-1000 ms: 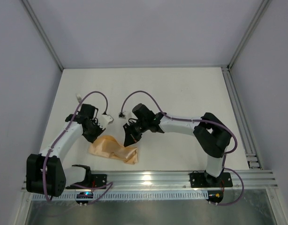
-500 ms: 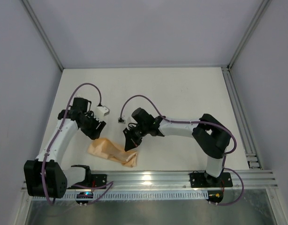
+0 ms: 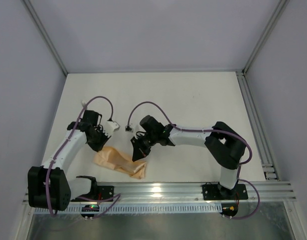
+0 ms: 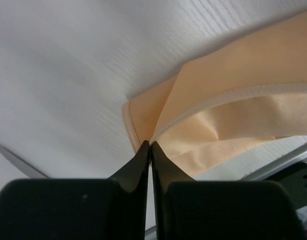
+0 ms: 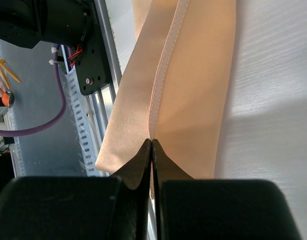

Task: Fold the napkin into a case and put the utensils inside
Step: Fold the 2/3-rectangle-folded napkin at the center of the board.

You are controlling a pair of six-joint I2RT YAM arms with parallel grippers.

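Observation:
The peach-orange napkin [image 3: 119, 160] lies folded into a long band near the table's front edge, between both arms. My left gripper [image 3: 102, 146] is at its upper-left end. In the left wrist view the left gripper [image 4: 150, 144] has its tips pinched together on the hemmed edge of the napkin [image 4: 233, 75]. My right gripper [image 3: 139, 154] is at the right end. In the right wrist view the right gripper [image 5: 152, 141] is shut on the stitched hem of the napkin [image 5: 193, 75]. A thin grey pointed tip [image 4: 18, 162], possibly a utensil, lies on the table; the rest of the utensils are out of view.
The white table [image 3: 193, 100] has grey walls on three sides. An aluminium rail [image 3: 168, 190] with both arm bases runs along the near edge, right beside the napkin. The left arm's base plate [image 5: 91, 75] shows in the right wrist view.
Half a second ago the left gripper was drawn back up-left and open. It has come back to the napkin's upper-left end and closed. The right gripper shifted slightly nearer.

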